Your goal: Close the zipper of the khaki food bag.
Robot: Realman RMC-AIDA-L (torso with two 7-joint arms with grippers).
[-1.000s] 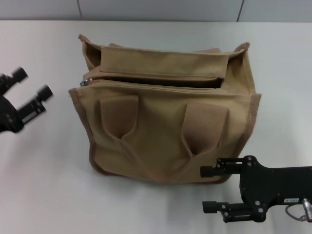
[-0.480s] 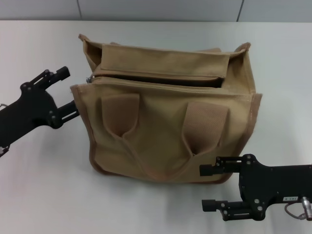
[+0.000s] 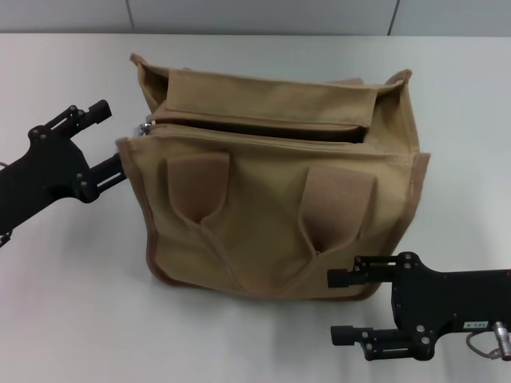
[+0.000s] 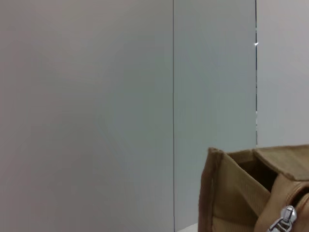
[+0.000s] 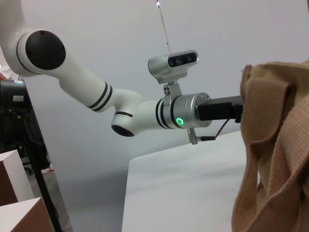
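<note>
The khaki food bag (image 3: 271, 215) stands upright in the middle of the white table, its two webbing handles hanging down the front. The zipper (image 3: 255, 128) along the top is open, showing a dark gap. Its silver pull tab (image 3: 144, 128) sits at the bag's left end and also shows in the left wrist view (image 4: 285, 220), beside the bag's corner (image 4: 231, 193). My left gripper (image 3: 108, 137) is open just left of that end, its lower finger close to the bag's side. My right gripper (image 3: 342, 307) is open and empty, low in front of the bag's right corner.
The white table (image 3: 72, 303) stretches to a grey wall at the back. The right wrist view shows my left arm (image 5: 145, 116) reaching to the bag's (image 5: 275, 145) far end, with brown boxes (image 5: 14, 193) off the table.
My left gripper has moved right from the table's left edge to the bag's left end, then eased back slightly. The bag's top shifted a little. The right arm has not moved.
</note>
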